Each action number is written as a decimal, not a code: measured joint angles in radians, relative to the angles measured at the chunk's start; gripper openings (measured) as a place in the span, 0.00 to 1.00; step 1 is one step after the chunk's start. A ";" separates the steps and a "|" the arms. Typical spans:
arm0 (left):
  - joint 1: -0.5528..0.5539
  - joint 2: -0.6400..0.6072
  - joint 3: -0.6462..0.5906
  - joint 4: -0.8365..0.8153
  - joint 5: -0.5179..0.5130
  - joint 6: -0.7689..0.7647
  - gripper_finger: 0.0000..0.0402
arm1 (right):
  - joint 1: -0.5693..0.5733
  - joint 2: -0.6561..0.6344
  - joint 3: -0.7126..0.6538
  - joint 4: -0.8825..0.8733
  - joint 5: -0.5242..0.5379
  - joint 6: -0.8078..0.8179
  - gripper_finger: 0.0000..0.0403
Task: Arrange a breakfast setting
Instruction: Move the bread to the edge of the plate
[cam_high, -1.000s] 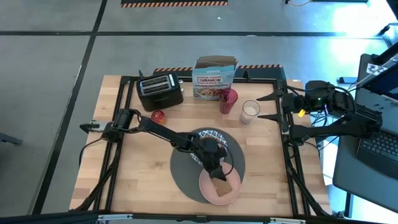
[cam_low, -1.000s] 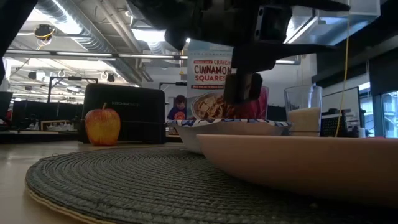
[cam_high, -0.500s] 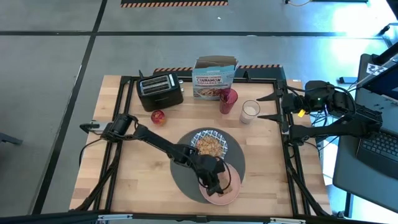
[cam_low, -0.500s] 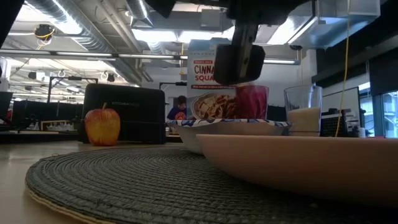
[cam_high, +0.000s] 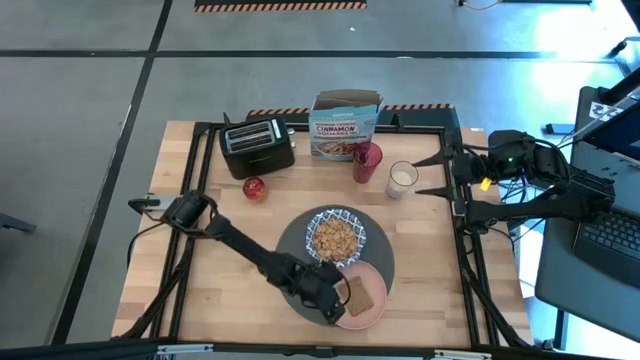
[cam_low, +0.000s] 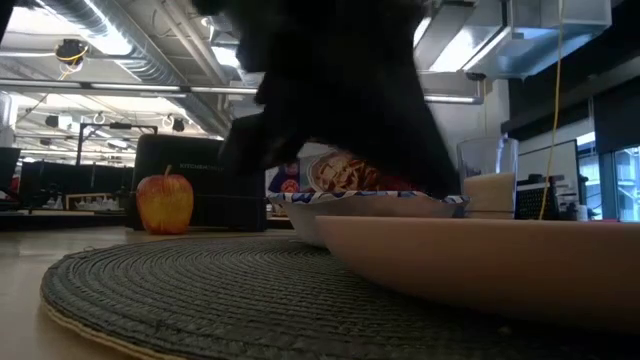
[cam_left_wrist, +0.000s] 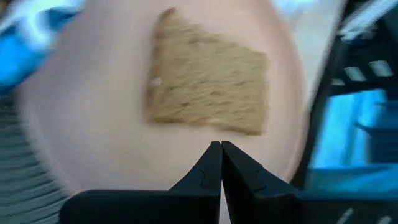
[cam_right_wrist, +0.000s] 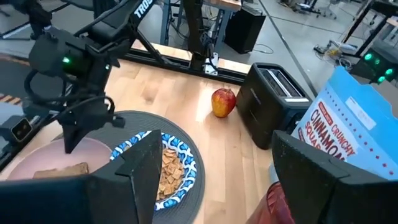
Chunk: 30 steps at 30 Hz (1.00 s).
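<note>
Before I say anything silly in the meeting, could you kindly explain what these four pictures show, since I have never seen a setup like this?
It is a two-armed robot at a wooden table, setting out breakfast. One camera looks straight down, one sits at table-top height, and one rides on each wrist. On the round dark-grey mat stand a blue-and-white bowl of cereal and a salmon-pink plate bearing a slice of toast. Behind are a toaster, an apple, a cereal box, a red tumbler and a milk glass. The left claw hangs shut and empty at the plate's edge; the right claw waits open beside the milk glass.
</note>
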 joint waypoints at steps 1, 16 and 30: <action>-0.002 0.000 0.000 -0.011 -0.017 -0.001 0.00 | 0.000 0.000 0.000 -0.001 0.000 -0.009 0.62; 0.081 0.000 0.000 -0.044 -0.022 0.132 0.00 | 0.000 -0.001 0.000 -0.006 -0.052 -0.043 0.62; 0.102 -0.237 -0.002 -0.029 -0.257 0.362 0.00 | 0.130 -0.014 -0.189 0.095 -0.384 0.119 0.62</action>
